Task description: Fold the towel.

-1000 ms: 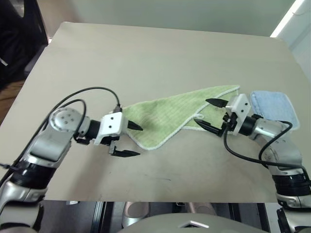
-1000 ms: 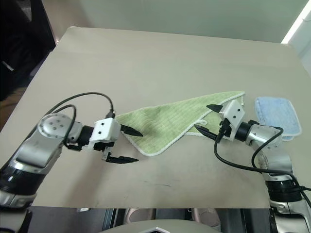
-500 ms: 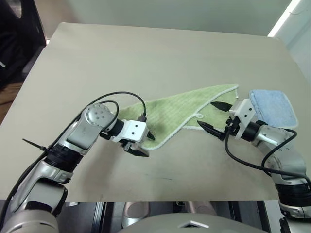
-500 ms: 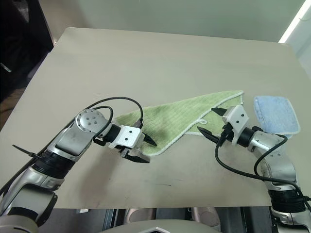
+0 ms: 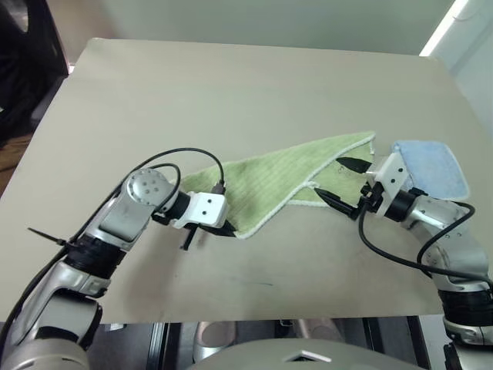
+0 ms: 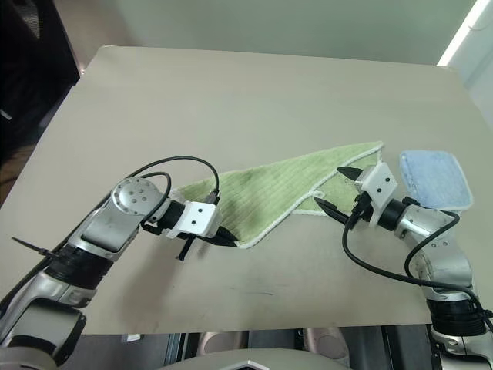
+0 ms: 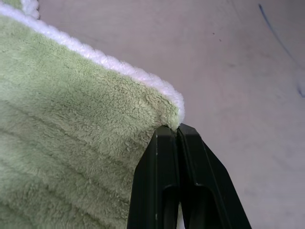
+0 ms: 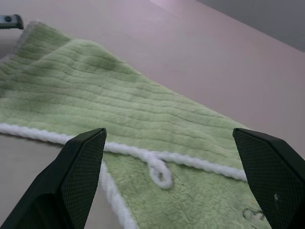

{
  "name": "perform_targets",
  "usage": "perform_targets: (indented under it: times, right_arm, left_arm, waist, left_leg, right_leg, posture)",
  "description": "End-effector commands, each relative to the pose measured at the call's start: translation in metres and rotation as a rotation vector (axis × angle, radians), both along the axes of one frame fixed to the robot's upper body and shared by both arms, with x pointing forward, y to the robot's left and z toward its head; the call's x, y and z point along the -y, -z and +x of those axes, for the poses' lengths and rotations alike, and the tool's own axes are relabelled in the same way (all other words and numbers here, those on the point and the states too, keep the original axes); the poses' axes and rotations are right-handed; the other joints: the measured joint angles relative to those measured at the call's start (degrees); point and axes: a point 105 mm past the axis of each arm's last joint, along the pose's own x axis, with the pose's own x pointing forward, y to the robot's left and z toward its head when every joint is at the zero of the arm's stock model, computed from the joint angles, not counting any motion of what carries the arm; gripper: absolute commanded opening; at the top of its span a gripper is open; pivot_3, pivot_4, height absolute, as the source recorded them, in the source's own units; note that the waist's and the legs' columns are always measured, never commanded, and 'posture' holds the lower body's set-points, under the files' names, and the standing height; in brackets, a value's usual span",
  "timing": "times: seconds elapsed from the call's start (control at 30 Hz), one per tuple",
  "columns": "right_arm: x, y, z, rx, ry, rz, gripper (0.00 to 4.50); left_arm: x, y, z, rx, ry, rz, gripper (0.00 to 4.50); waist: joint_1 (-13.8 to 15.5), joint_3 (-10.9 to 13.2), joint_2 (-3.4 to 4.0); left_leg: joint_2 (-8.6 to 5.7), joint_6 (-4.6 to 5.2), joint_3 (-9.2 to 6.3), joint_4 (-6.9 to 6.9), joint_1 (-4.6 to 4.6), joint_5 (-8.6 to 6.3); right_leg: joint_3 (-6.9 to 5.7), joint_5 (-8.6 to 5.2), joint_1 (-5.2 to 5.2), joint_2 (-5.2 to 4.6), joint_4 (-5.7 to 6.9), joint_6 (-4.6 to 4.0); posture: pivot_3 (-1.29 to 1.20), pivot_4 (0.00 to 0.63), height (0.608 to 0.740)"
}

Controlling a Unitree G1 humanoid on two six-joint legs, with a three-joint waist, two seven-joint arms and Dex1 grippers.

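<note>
Towel: your light green towel (image 5: 285, 176) lies folded into a rough triangle on the table (image 5: 231, 92), just right of centre, its long point reaching toward 2 o'clock and its blunt near corner toward 7 o'clock.
Left claw: your left gripper (image 7: 177, 136) is pressed shut at that near corner; the wrist view shows the two black fingers together right against the white stitched edge, but you cannot tell whether any cloth is actually pinched between them.
Right claw: your right gripper (image 6: 337, 190) stands wide apart, fingers spread over the towel's right end at about 3 o'clock, holding nothing.
Loop tag: the small white loop (image 8: 159, 172) lies flat on the towel between the right fingers.
Hidden: the left fingertips are hard to make out in the head views, lost against the towel's edge; the pale blue cloth (image 5: 431, 166) at 3 o'clock is partly covered by the right wrist.
Surface: plain beige tabletop with a faint dark pen mark (image 5: 246, 282) near the front edge.
Room: dark furniture at 10 o'clock beyond the table; a bright strip of light at 1 o'clock.
</note>
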Motion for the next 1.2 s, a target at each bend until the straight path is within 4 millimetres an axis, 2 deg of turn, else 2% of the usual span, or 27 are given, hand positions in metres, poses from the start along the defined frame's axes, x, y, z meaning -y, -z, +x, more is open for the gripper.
perform_targets:
  times: [0.03,0.2,0.33,0.5,0.8,1.2]
  right_arm:
    - [0.005,-0.015,0.006,0.069,0.007,-0.019,4.50]
    - [0.018,-0.010,0.025,0.112,0.066,-0.136,4.50]
    - [0.037,-0.004,0.042,0.168,0.115,-0.293,4.50]
    - [0.062,0.002,0.050,0.232,0.128,-0.467,4.50]
    - [0.098,0.000,0.050,0.343,0.141,-0.701,4.50]
    - [0.101,0.011,0.057,0.497,0.103,-0.890,4.50]
  left_arm:
    - [-0.019,-0.013,-0.018,-0.068,0.009,-0.008,0.03]
    - [-0.055,-0.013,-0.029,-0.105,-0.063,0.082,0.03]
    - [-0.070,-0.011,-0.027,-0.081,-0.133,0.110,0.03]
    - [-0.063,-0.010,-0.023,-0.056,-0.158,0.088,0.03]
    - [-0.052,-0.009,-0.018,-0.040,-0.153,0.062,0.03]
    - [-0.045,-0.011,-0.016,-0.032,-0.135,0.050,0.03]
  waist:
    - [-0.5,0.0,0.00]
    - [-0.7,0.0,0.02]
    - [-0.6,0.0,0.06]
    - [-0.5,-0.1,0.14]
    - [-0.3,-0.1,0.37]
    - [-0.4,-0.1,0.39]
  left_leg:
    - [0.01,0.02,0.04,0.00,-0.01,-0.03]
    - [0.09,0.15,-0.04,0.00,-0.06,-0.19]
    - [0.12,0.24,-0.03,0.00,-0.06,-0.24]
    - [0.17,0.28,0.00,0.00,-0.07,-0.26]
    - [0.14,0.31,0.12,0.04,-0.06,-0.27]
    - [0.20,0.35,0.19,0.07,-0.06,-0.29]
  right_leg:
    - [0.05,0.00,-0.05,0.00,-0.01,0.01]
    - [0.22,0.00,-0.23,-0.01,-0.02,0.01]
    - [0.27,0.05,-0.33,-0.03,-0.01,-0.11]
    - [0.26,0.14,-0.42,-0.04,0.08,-0.26]
    - [0.27,0.18,-0.42,-0.13,0.07,-0.27]
    - [0.28,0.34,-0.47,-0.15,0.07,-0.20]
  posture:
    - [0.00,0.150,0.740]
    - [0.00,0.150,0.740]
    - [0.00,0.150,0.740]
    - [0.00,0.150,0.740]
    - [0.00,0.150,0.740]
    - [0.00,0.150,0.740]
